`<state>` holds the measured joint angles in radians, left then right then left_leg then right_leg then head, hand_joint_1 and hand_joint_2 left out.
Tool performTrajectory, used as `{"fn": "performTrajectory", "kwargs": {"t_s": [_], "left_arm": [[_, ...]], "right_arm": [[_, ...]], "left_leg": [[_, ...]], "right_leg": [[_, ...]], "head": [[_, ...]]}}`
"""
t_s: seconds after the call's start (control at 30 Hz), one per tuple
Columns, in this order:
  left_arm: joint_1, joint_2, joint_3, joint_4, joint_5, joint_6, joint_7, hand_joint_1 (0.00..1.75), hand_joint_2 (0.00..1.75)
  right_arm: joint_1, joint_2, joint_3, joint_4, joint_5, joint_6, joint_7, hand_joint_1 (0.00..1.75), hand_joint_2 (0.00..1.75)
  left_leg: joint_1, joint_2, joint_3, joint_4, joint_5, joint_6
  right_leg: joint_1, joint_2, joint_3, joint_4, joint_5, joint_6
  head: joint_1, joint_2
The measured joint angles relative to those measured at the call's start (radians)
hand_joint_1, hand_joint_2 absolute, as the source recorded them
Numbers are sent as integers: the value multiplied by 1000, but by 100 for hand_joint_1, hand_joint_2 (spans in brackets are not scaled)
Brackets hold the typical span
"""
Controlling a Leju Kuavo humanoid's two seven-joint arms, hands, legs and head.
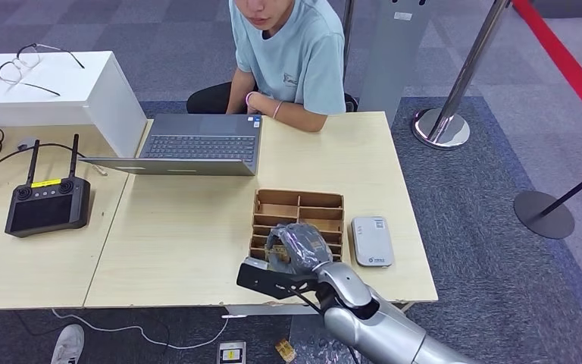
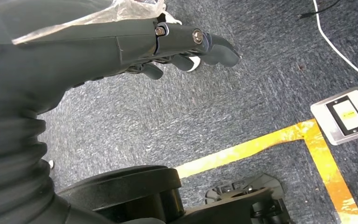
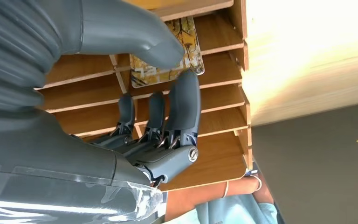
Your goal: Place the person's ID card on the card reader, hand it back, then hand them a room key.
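My right hand [image 1: 299,246] reaches down into the near end of a wooden slotted card holder [image 1: 299,206] at the table's front edge. In the right wrist view, the thumb and a finger of that hand [image 3: 135,149] are apart in front of a yellow patterned room key card [image 3: 158,73] standing in one slot of the holder [image 3: 214,112]. A white card reader [image 1: 371,241] lies flat just right of the holder, with nothing on it. The person [image 1: 288,53] sits at the far side with a forearm on the table. My left hand [image 2: 168,42] hangs over the carpet, holding nothing.
An open laptop [image 1: 197,144] sits in front of the person. A black remote controller [image 1: 45,203] lies on the left table, beside a white box [image 1: 83,98] with glasses [image 1: 30,64] on top. Stanchion bases [image 1: 441,125] stand on the floor to the right.
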<state>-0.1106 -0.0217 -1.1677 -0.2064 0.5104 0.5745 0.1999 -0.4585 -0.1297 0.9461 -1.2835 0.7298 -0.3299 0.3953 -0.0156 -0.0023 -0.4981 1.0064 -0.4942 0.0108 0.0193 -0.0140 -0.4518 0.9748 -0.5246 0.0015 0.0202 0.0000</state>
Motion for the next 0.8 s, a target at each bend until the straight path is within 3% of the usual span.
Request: {"fn": "performTrajectory", "kwargs": {"t_s": [0.27, 0.8], "left_arm": [[0, 0, 0, 0, 0, 0, 0, 0, 175], [0, 0, 0, 0, 0, -1, 0, 0, 175]], "right_arm": [[1, 8, 12, 11, 0, 2, -3, 112, 175], [3, 14, 19, 27, -2, 0, -3, 136, 175]], "left_leg": [[0, 0, 0, 0, 0, 0], [0, 0, 0, 0, 0, 0]], "right_leg": [[0, 0, 0, 0, 0, 0], [0, 0, 0, 0, 0, 0]], "head": [[0, 0], [0, 0]]}}
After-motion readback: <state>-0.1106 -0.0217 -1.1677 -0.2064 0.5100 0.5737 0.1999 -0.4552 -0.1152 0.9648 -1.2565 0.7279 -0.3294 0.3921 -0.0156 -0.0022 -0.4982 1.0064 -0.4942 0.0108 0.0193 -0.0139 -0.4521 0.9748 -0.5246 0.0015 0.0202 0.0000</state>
